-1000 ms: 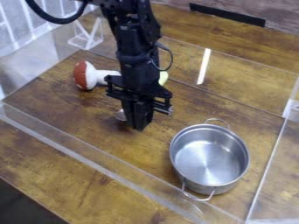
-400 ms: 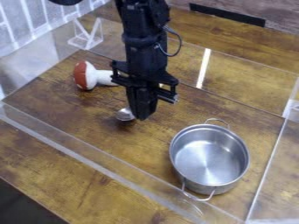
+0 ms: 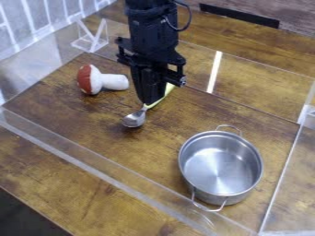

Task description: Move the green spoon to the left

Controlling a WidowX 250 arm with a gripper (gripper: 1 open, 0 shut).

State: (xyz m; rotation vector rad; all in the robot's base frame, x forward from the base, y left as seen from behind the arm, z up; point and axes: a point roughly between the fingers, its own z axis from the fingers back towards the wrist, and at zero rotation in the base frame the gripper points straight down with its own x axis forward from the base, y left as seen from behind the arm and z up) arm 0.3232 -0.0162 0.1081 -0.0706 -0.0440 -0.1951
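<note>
Green spoon [image 3: 138, 114] lies just beyond the steel pot [image 3: 222, 171] at the front right, its silver bowl resting on the wooden table [image 3: 74, 129]. My gripper [image 3: 150, 97] is above its pale handle, not holding it. Farther back left lies the red-capped mushroom [image 3: 91, 79].

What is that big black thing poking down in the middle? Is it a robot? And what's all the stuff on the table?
Yes, it's a robot arm. There is just one picture, taken by a camera looking down on the wooden table from above and to one side. At the arm's bottom end is its gripper, with fingers that pinch like tweezers. They are above the green spoon, not holding its pale handle, and the shiny bowl rests on the table. On the left of the picture lies a toy mushroom with a red cap. Nearer the camera stands an empty silver pot.
</note>
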